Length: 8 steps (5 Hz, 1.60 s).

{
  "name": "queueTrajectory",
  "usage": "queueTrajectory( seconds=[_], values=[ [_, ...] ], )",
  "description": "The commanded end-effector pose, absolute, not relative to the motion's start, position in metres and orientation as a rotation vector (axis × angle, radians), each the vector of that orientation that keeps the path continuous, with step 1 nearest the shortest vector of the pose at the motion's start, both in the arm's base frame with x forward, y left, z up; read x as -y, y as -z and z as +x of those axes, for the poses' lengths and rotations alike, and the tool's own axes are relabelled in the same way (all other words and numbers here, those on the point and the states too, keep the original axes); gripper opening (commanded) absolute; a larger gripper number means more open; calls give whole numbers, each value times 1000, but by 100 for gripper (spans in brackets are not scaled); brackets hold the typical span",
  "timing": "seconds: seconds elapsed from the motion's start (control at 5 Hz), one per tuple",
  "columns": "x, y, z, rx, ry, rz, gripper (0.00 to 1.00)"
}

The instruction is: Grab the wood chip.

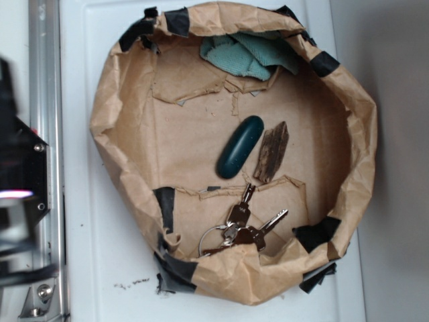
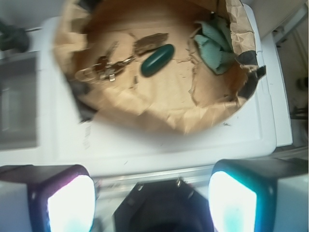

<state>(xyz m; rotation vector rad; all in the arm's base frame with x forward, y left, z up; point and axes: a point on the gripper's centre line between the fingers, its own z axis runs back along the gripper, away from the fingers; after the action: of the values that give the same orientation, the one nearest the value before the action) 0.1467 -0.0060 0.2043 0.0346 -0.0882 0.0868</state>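
The wood chip (image 1: 271,152) is a dark brown, rough sliver lying flat inside a crumpled brown paper nest (image 1: 107,134), just right of a dark teal oval case (image 1: 240,146). In the wrist view the wood chip (image 2: 150,42) shows far ahead, above the teal case (image 2: 157,60). My gripper (image 2: 152,193) is open, its two bright pads wide apart with nothing between them. It hangs outside the nest, over the white surface and a metal rail, well short of the chip. In the exterior view only a blurred black part of the arm (image 1: 17,181) shows at the left edge.
A bunch of metal keys (image 1: 241,228) lies in the nest below the chip, and a teal cloth (image 1: 251,54) sits at the nest's far end. The nest's raised paper rim (image 2: 164,116), taped with black strips, stands between gripper and chip. A metal rail (image 1: 43,100) runs along the left.
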Motion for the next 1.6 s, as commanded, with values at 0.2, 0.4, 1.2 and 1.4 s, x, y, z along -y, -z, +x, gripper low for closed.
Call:
queueTrajectory(
  seconds=[0.2, 0.4, 1.2, 1.4],
  values=[
    [-4, -145, 232, 183, -257, 181, 100],
    [-9, -116, 264, 204, -446, 130, 100],
    [-13, -60, 316, 370, -196, 142, 100],
    [-20, -47, 330, 308, -246, 74, 100]
  ],
)
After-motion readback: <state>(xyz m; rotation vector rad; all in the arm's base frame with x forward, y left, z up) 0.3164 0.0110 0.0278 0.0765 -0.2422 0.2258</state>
